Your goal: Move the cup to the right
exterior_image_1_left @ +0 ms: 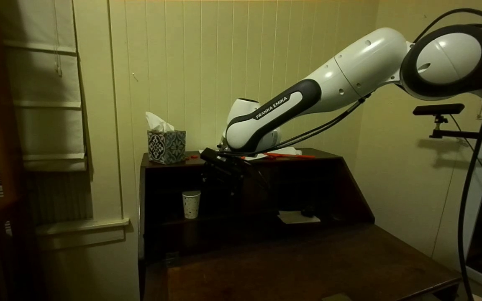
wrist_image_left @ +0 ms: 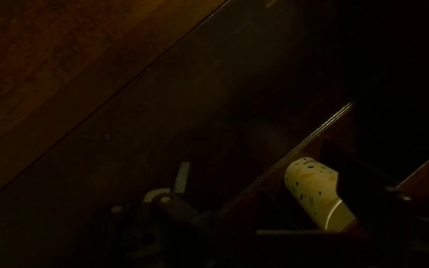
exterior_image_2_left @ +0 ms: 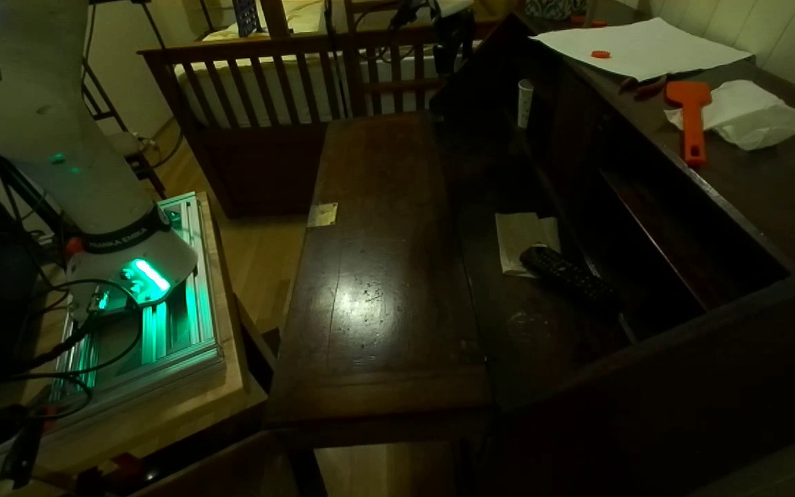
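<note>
The cup [exterior_image_1_left: 191, 205] is white with dark and coloured specks. It stands upright on a shelf at the left of the dark desk hutch in an exterior view. It also stands upright at the far end in an exterior view [exterior_image_2_left: 524, 105]. My gripper [exterior_image_1_left: 223, 177] is above and to the right of the cup, in front of the hutch. In the wrist view the gripper [wrist_image_left: 264, 176] is open, with its fingers wide apart. The cup [wrist_image_left: 309, 186] shows near the right finger, which hides part of it. Nothing is held. The wrist view is very dark.
A patterned tissue box [exterior_image_1_left: 166, 146] stands on the hutch top, left. An orange-red tool [exterior_image_2_left: 693, 128] and white papers [exterior_image_2_left: 646, 48] lie there too. A remote control [exterior_image_2_left: 566, 273] and folded paper [exterior_image_2_left: 513, 241] lie below. A shelf edge [wrist_image_left: 318, 128] runs beside the cup.
</note>
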### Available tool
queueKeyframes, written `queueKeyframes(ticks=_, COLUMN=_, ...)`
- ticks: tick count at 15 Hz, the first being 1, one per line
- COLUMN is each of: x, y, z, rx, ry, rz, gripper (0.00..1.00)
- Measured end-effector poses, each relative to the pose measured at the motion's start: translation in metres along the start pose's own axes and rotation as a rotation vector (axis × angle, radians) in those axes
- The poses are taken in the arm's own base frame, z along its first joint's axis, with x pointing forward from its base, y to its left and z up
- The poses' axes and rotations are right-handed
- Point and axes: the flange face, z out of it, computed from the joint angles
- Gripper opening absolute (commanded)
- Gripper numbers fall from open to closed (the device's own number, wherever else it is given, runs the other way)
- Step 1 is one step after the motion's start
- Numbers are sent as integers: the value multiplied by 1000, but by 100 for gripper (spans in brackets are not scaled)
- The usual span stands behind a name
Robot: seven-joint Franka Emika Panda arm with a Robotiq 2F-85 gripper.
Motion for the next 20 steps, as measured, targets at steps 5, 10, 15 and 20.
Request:
queueKeyframes(ticks=5, x=5, y=3, z=7, rx=-9, ry=-3, rz=12, gripper=100)
queueKeyframes(ticks=10, x=15, y=-2, z=34, rx=-12, ry=-12, rz=66, gripper=100)
queueKeyframes(ticks=15, x=23, y=-18, z=64, rx=20, ry=-22, rz=162, gripper=100)
queueKeyframes(ticks=20, x=38, y=-34, z=87, rx=109, ry=-1, rz=214, gripper=100)
